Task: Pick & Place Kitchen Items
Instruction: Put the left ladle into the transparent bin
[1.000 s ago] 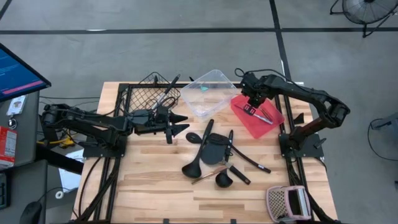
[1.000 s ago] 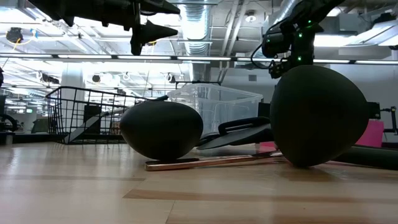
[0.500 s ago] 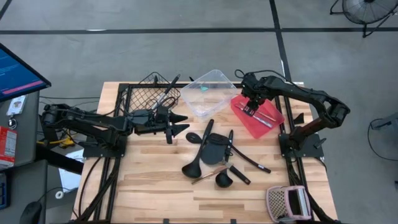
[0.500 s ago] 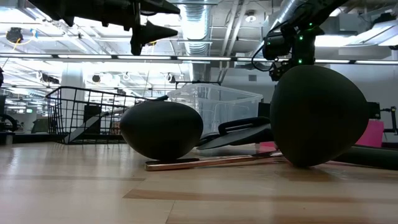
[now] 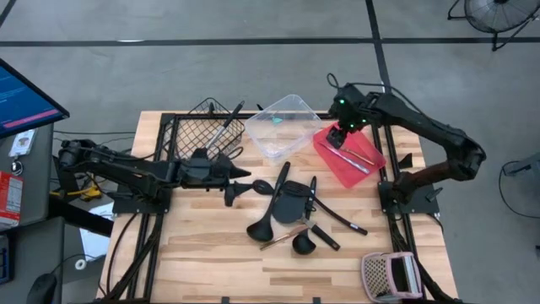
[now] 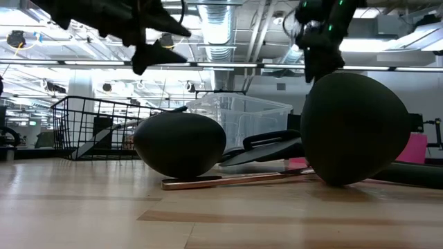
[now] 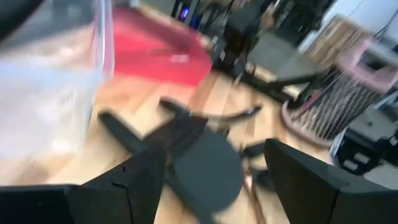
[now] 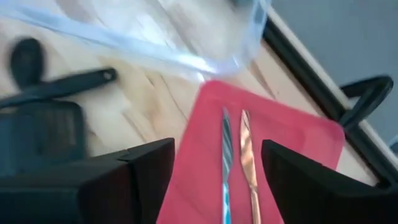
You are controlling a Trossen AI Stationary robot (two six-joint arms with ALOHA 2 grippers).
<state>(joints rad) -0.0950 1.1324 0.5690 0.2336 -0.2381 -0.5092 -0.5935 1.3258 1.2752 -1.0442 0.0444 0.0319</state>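
The right gripper (image 5: 340,135) hangs over the far end of the red tray (image 5: 364,169). In its wrist view the two dark fingers (image 8: 137,177) stand wide apart with nothing between them, framing a silver piece (image 8: 226,163) and a copper-coloured piece (image 8: 249,163) that lie side by side on the tray, both cut off by the picture's edge. From above these read only as thin slanted lines.

The left gripper (image 5: 240,179) is above the table (image 5: 202,253) just in front of the black wire basket (image 5: 202,127). Its fingers (image 7: 134,180) are also spread wide and empty. Its wrist picture is heavily blurred: a broad black spatula (image 7: 199,158) is recognisable, while the other utensils are dark smears.

Most of the kitchen items lie in a loose heap (image 5: 295,211) at the table's middle, overlapping so that some handles vanish under the spatula blade. One more utensil leans in the basket, its lower end hidden from above by the left arm. The clear tub (image 5: 287,127) sits between the basket and the tray.

In the low view two black utensil heads (image 6: 180,145) (image 6: 354,128) fill the foreground and block much of the table behind them.
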